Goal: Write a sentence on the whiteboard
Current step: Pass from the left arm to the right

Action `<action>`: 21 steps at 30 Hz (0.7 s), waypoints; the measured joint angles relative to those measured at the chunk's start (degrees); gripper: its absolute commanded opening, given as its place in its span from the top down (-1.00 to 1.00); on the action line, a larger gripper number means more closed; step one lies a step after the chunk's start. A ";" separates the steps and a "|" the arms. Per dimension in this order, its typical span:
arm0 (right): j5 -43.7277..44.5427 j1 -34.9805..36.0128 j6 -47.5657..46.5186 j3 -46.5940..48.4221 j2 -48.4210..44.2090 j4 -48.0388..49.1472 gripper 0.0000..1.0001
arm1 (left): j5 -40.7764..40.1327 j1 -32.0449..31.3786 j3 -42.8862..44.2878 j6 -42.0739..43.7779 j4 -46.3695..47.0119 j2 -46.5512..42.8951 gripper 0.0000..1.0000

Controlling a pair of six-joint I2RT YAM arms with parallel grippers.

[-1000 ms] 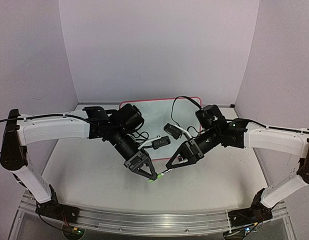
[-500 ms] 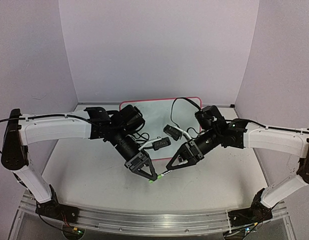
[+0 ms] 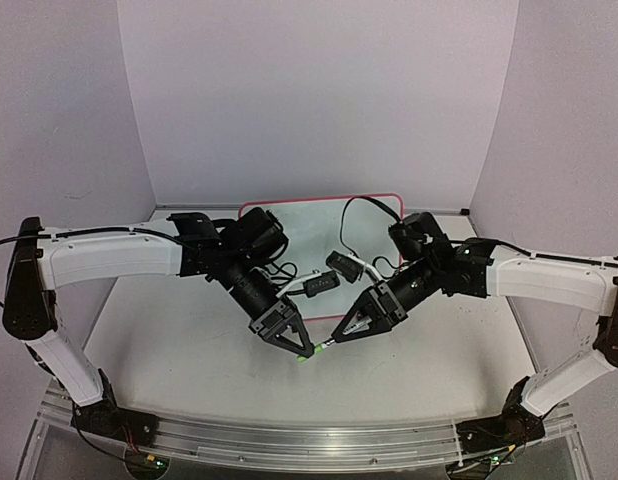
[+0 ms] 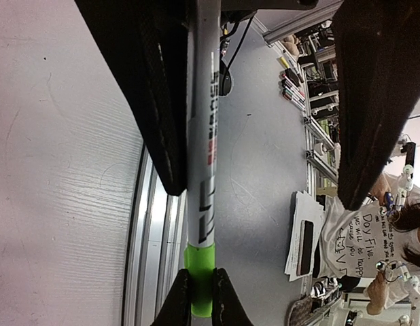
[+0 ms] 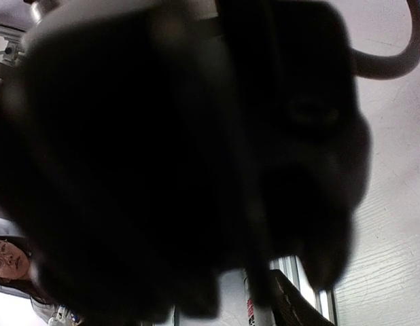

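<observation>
A white marker (image 4: 203,136) with a green cap (image 4: 198,272) hangs level above the table's front middle. My left gripper (image 4: 198,299) is shut on the cap, which is also visible in the top view (image 3: 306,356) at the left gripper (image 3: 309,352). My right gripper (image 3: 339,337) faces it around the barrel, fingers apart. One of its fingers (image 5: 295,309) lies beside the marker (image 5: 253,309); the other is well clear of it. The red-rimmed whiteboard (image 3: 314,225) lies at the back, half covered by both arms. I can make out no writing on it.
Purple walls close in the back and both sides. An aluminium rail (image 3: 309,430) runs along the table's front edge. A black cable (image 3: 361,203) loops over the whiteboard. Two small black camera boxes (image 3: 321,286) hang between the arms.
My right gripper has slid a little along the barrel toward the left gripper, so less white barrel shows between them. The left gripper has hardly moved.
</observation>
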 measured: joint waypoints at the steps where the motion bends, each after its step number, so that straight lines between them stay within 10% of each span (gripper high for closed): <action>1: 0.09 0.03 -0.04 0.00 0.03 -0.03 -0.02 | 0.10 0.00 0.00 0.01 -0.03 0.00 1.00; 19: 3.20 0.21 -0.73 0.00 1.06 -0.93 1.00 | 1.84 -0.04 0.00 0.69 -0.59 0.00 0.98; 21: 3.63 0.25 -0.83 0.00 1.06 -0.93 1.00 | 1.44 -0.04 0.00 0.70 -0.61 0.00 0.57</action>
